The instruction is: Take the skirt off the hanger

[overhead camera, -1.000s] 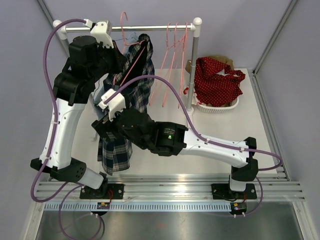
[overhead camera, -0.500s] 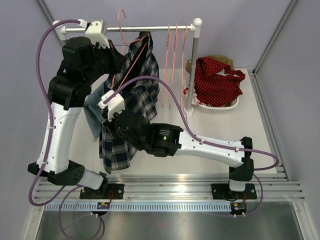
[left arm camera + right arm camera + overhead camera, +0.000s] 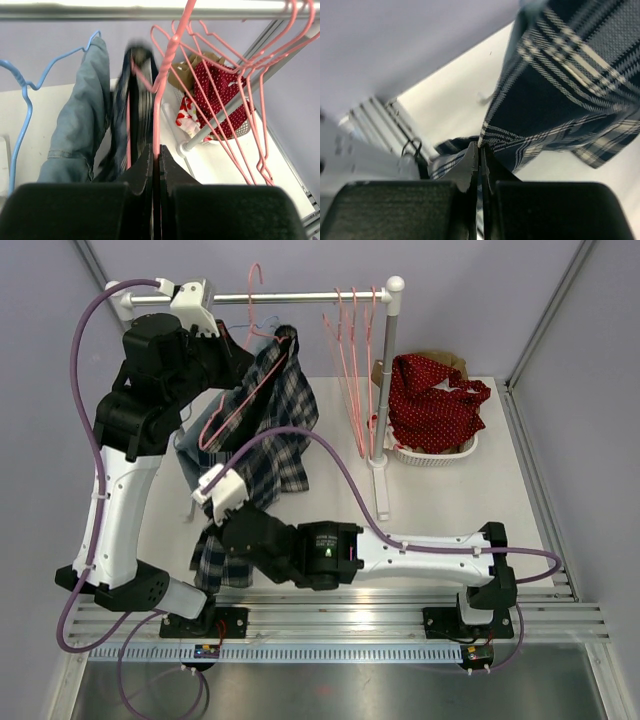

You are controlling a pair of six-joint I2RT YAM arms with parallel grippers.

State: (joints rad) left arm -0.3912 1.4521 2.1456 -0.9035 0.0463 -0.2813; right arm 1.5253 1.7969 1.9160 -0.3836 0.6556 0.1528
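The rail [image 3: 300, 297] runs along the table's 12 o'clock side. The plaid skirt [image 3: 290, 400] trails from 11 o'clock down toward 8 o'clock, its top on the pink hanger [image 3: 156, 115]. The left claw [image 3: 156, 156] is clamped on the hanger's wire below the hook. The right claw [image 3: 479, 152] is pinched on a fold partway down the skirt. My judgement is that the left should brace the hanger while the right draws the cloth toward 7 o'clock, along the hanger's arm, so the waistband slides off rather than snagging.
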